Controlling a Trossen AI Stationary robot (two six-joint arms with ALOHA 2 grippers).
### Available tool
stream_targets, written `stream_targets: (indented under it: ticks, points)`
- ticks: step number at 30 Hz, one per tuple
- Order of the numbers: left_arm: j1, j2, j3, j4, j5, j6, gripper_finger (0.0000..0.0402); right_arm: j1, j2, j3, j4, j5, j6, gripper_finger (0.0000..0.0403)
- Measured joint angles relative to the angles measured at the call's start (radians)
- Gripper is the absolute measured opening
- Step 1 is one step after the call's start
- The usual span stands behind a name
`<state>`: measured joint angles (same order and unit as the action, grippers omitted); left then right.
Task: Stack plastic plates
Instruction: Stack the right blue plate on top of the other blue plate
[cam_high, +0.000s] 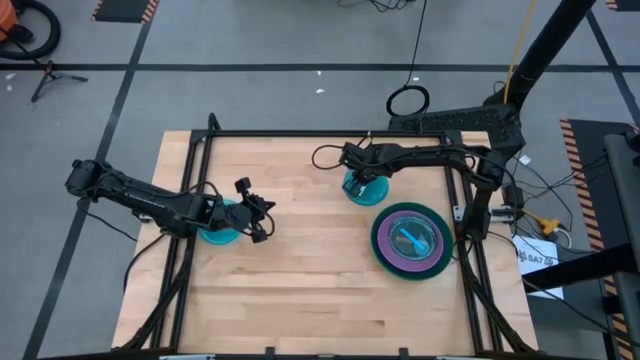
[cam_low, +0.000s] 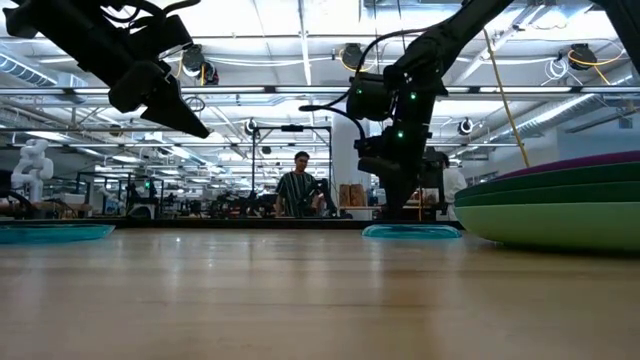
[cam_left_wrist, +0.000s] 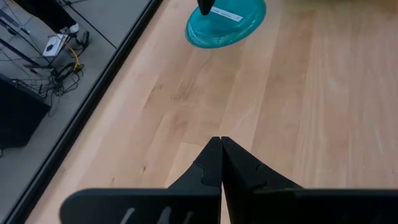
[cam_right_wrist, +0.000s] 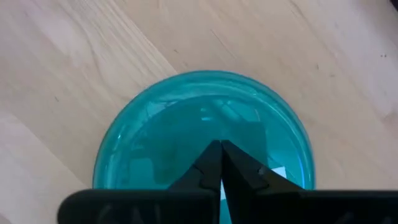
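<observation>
High view: right gripper (cam_high: 352, 180) reaches down onto a cyan plate (cam_high: 366, 189), fingers pinched together; left gripper (cam_high: 262, 232) hovers clenched, empty.

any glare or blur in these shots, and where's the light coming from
Low view: bright ceiling strip lights backlight both arms into silhouettes, and the near tabletop is soft. Right wrist view: pale reflections sit on the cyan plate above the shut right gripper. High view: even light, faint shadows. Left wrist view: the wood grain reads clearly.
</observation>
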<state>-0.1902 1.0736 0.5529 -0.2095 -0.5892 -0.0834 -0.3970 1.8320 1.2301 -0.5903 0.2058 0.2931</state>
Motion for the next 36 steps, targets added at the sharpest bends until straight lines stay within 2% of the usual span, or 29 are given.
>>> stream_targets:
  ticks: [36]
  points:
    - [-0.03,0.0,0.0,-0.004,0.005,-0.016,0.0001,0.025,0.0,-0.001,0.072,0.007,0.01,0.0004]
